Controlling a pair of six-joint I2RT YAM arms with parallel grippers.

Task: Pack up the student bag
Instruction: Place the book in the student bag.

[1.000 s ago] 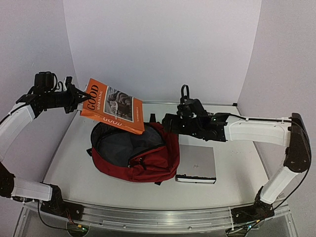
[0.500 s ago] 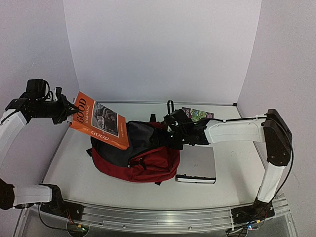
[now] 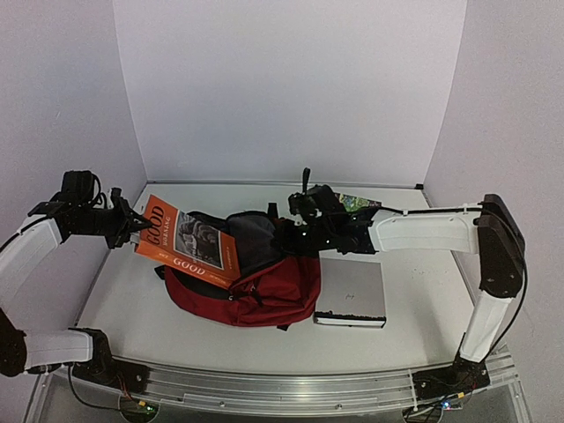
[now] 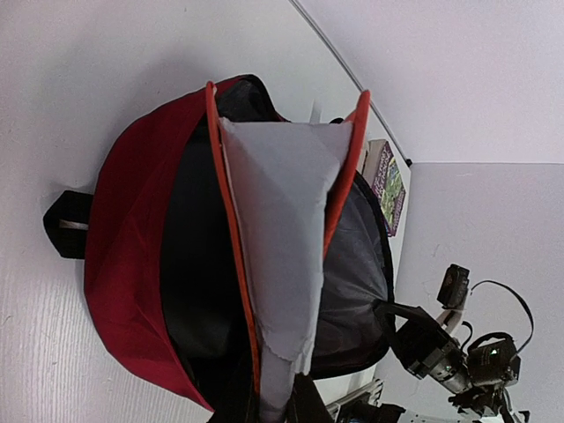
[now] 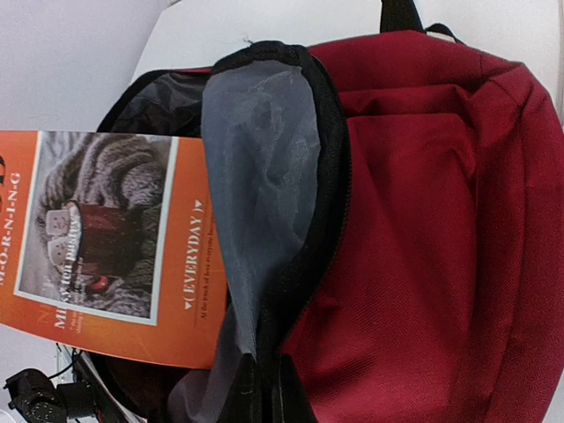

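The student bag lies mid-table, dark red, its mouth facing left and showing grey lining. My right gripper is shut on the bag's black zipper rim and grey lining flap, holding the flap up; in the right wrist view the gripper pinches that edge. An orange "Good Morning" book hangs tilted over the bag's left side, its lower corner at the mouth. My left gripper is shut on the book's left edge. In the left wrist view the gripper grips the book, seen end-on above the open bag.
A silver flat laptop-like item lies right of the bag, touching it. A small colourful book lies near the back wall, also seen as the colourful book in the left wrist view. White walls enclose the back and sides.
My right gripper came down onto the bag's rim and shut on it, lifting the flap. My left gripper lowered the book toward the bag's mouth.
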